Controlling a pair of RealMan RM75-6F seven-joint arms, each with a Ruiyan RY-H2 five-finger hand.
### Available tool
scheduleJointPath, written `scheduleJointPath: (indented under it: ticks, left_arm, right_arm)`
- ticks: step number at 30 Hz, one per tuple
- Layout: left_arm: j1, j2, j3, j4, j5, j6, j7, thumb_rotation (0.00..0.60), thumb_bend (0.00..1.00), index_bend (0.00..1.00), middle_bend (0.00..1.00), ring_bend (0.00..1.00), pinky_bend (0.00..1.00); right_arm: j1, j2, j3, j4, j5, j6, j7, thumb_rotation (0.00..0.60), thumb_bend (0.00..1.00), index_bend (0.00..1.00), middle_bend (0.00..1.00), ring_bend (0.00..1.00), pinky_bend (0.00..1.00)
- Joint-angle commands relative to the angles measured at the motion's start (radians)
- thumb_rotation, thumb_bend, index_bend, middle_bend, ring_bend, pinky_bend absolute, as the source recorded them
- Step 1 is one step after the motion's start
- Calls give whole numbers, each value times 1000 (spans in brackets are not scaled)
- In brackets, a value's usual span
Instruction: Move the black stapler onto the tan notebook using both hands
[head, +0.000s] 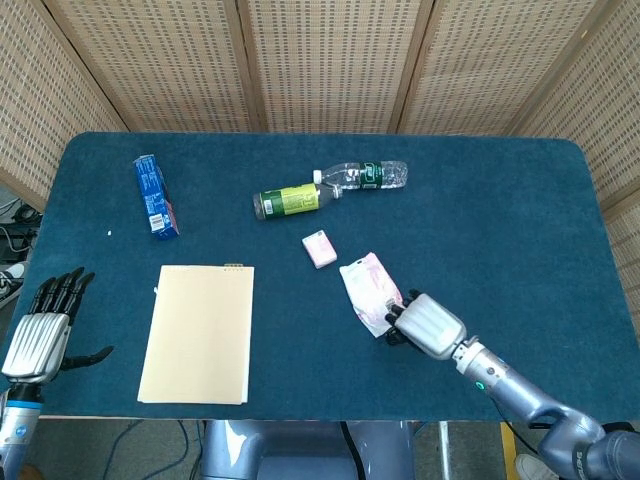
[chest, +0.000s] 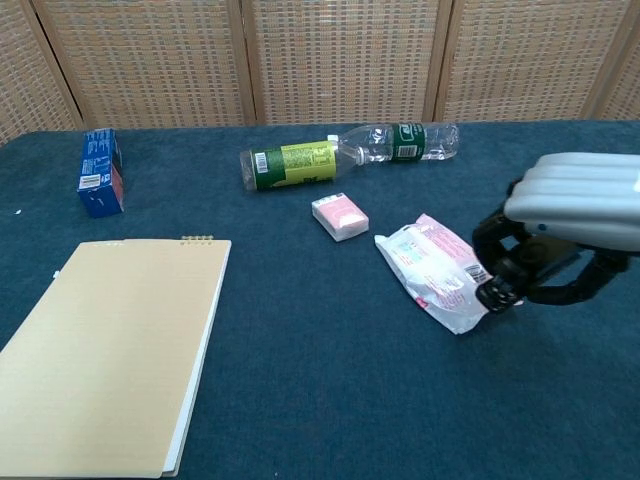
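Bottles (head: 330, 188) — blue box (head: 156, 195) — pink packet (head: 372, 293)

the table (head: 520, 210) wears a matt dark-blue cloth with a fine felt-like nap. behind it stand woven cane screens (head: 320, 60) in smooth wooden frames. the tan notebook (head: 198, 333) has a matt paper cover, plain and smooth, with a small wire binding at its top edge. the clear bottle (head: 362, 176) and the green-labelled bottle (head: 287, 200) are glossy plastic. the white and pink packet (chest: 443, 270) is shiny, crinkled film. the blue box (head: 155, 194) looks like printed card. the right hand (chest: 560, 235) has a smooth silver-grey shell, faintly glossy, over matt black fingers (chest: 497, 292); the left hand (head: 40, 330) looks the same.
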Motion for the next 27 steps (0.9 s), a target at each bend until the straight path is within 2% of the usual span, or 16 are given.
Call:
scheduleJointPath:
  ticks: [1,5,14,21,27]
  left_arm:
    - [-8,-3,-7,5,-20,-14,3,600,0,0,0,0,0]
    - [-13,-4,-14,13,-48,-27,1,600,0,0,0,0,0]
    - [-26,7,-27,23,-108,-67,-26,600,0,0,0,0,0]
    - [-39,8,-34,34,-136,-92,-35,600,0,0,0,0,0]
    - [-42,8,-33,38,-140,-94,-37,600,0,0,0,0,0]
  right_arm:
    - [141,-23,30,-32,-82,-128,-29,600,653,604,624,570,455]
    - [252,-84,37,0,-136,-201,-2,600,656,603,625,571,455]
    - [455,-201,22,90,-254,-253,77,600,674,605,626,573,454]
    - [546,-283,-7,184,-253,-280,155,600,675,605,621,571,454]
    - [583,-342,-29,258,-256,-270,159,600,681,603,614,568,455]
